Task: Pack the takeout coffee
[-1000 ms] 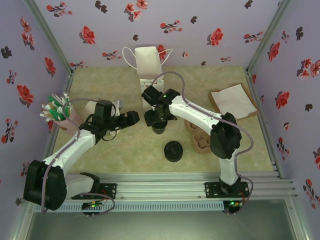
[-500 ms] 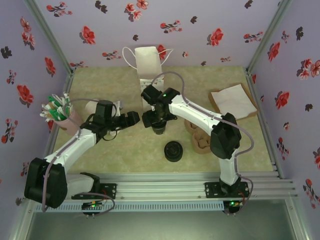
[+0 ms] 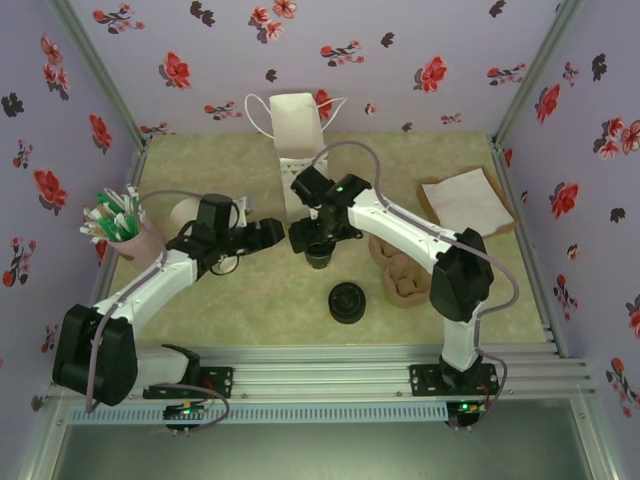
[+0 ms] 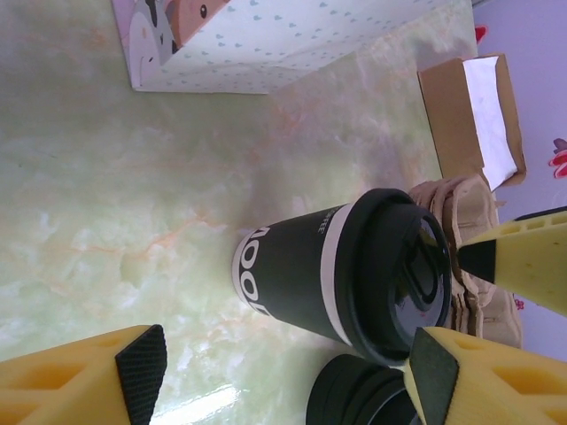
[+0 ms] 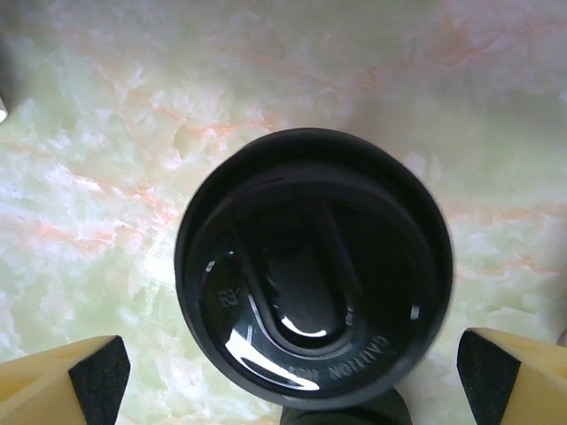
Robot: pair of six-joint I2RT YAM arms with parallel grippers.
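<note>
The cup [image 4: 301, 270] is stood upright on the table [image 3: 250, 300], just in front of the bag [image 3: 298, 125], approx mid-table. A black lid [image 5: 314, 274] is fitted on it. In the L wrist view a dark side w/ pale lettering and a white band under the lid are seen.

The R gripper [image 3: 318, 246] is held directly above the cup, pointed down. In its wrist view its fingers [image 5: 97, 381] are spread wide, one on either side of the lid. Table is seen btwn each pad and the rim, so no contact is made.

The L gripper [image 3: 264, 236] is held low, just left of the cup, and is aimed at it from the side. Its fingers [image 4: 133, 363] are likewise parted wide and nothing is gripped. The cup is seen ahead of them, not btwn them.

Loose lids [image 3: 347, 302] are stacked nearer the arm bases, apart from the cup. Pulp trays [image 3: 402, 280] are set to the right of these, partly under the R arm. A napkin [image 3: 465, 200] is laid at back right. A pink holder [image 3: 130, 240] w/ green and white sticks is placed at the left edge.
</note>
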